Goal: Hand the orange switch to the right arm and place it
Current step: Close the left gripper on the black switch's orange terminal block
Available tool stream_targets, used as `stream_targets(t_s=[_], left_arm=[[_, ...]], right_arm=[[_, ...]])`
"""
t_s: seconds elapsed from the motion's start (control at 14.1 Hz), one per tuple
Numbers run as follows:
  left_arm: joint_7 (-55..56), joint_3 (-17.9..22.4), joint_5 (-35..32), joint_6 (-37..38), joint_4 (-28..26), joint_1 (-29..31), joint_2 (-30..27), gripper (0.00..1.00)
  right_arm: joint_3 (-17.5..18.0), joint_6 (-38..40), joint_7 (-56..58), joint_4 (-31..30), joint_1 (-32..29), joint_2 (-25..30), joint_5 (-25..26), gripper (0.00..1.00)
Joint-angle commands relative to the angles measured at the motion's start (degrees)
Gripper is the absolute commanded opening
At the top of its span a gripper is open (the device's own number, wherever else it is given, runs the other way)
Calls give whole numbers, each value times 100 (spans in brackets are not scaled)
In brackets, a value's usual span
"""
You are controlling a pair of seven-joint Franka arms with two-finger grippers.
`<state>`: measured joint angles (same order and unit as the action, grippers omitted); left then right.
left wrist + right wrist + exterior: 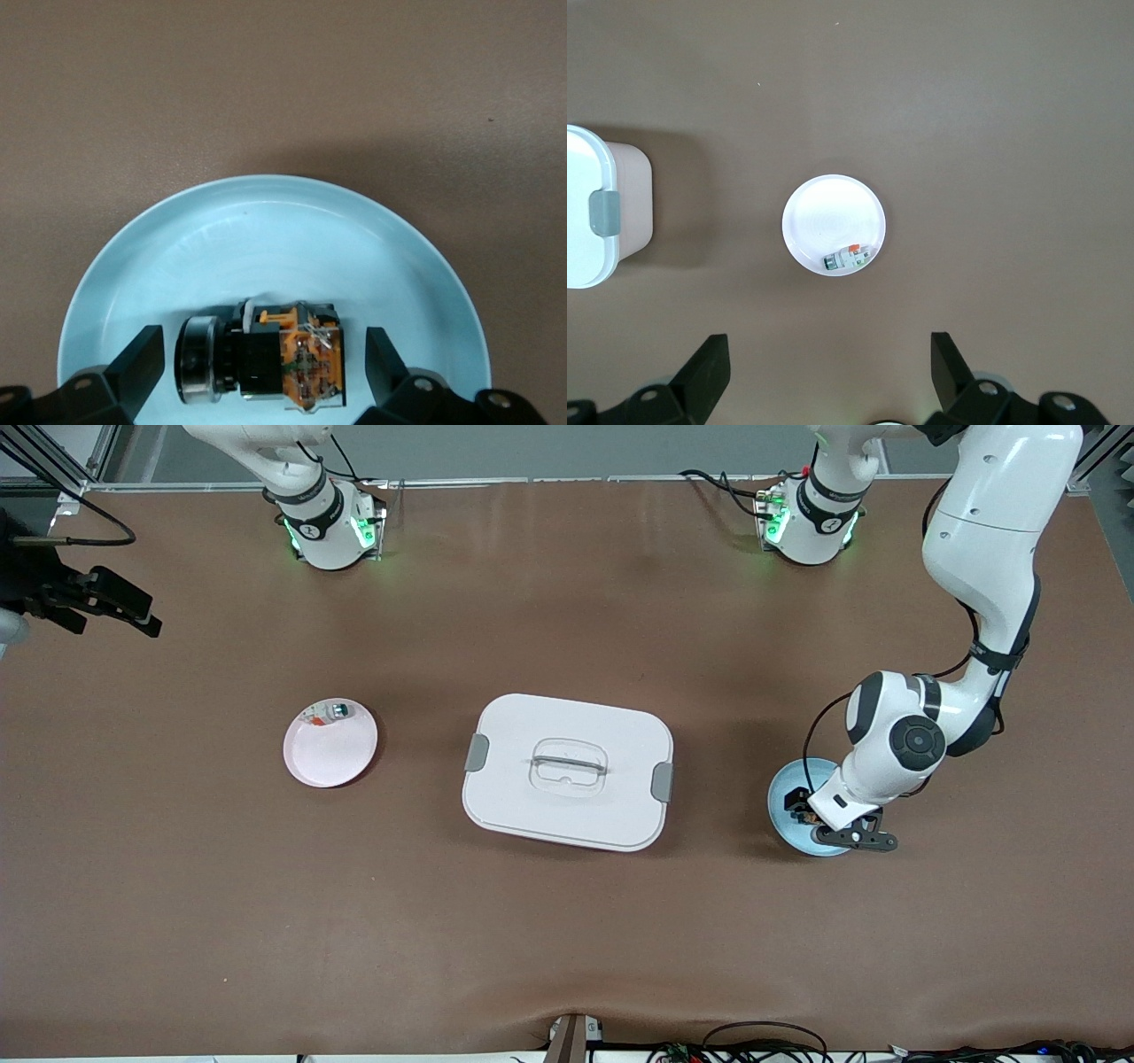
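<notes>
The orange switch, a small black block with an orange section and a round metal end, lies on its side in a light blue plate at the left arm's end of the table. My left gripper is low over that plate, open. One finger stands on each side of the switch, and neither touches it. In the front view the switch peeks out beside the left hand on the blue plate. My right gripper waits open and empty, high over the right arm's end of the table.
A white lidded box with grey clips and a clear handle stands mid-table. Toward the right arm's end sits a pink plate with a small white-and-green part on its rim. The right wrist view shows this plate and the box.
</notes>
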<state>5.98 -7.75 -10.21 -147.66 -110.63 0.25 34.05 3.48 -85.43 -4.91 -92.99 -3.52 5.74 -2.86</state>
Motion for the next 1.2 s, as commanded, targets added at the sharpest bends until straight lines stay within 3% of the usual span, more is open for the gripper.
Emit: stream_targets(t_s=[0.0,0.28,0.42,0.57,0.78,0.99,1.13], left_arm=[[-18,1,-148,-70,41,28,58,95],[-18,1,-148,-79,67,45,67,88],[-10,1,-148,-79,59,45,67,72],[8,1,-140,-79,41,36,67,49],[70,1,-140,-61,15,36,15,4],[70,-7,-140,61,-55,36,-327,0],[131,-16,-70,665,-47,36,-722,0]], right_arm=[[38,-70,61,-131,-35,120,75,100],[30,-62,61,-131,-44,120,57,100],[30,-70,61,-131,-44,120,48,100],[30,-70,61,-131,-53,120,40,100],[21,-114,61,-105,-44,120,22,100],[21,-97,52,-105,-53,120,4,100],[12,-105,52,-88,-62,120,4,100]])
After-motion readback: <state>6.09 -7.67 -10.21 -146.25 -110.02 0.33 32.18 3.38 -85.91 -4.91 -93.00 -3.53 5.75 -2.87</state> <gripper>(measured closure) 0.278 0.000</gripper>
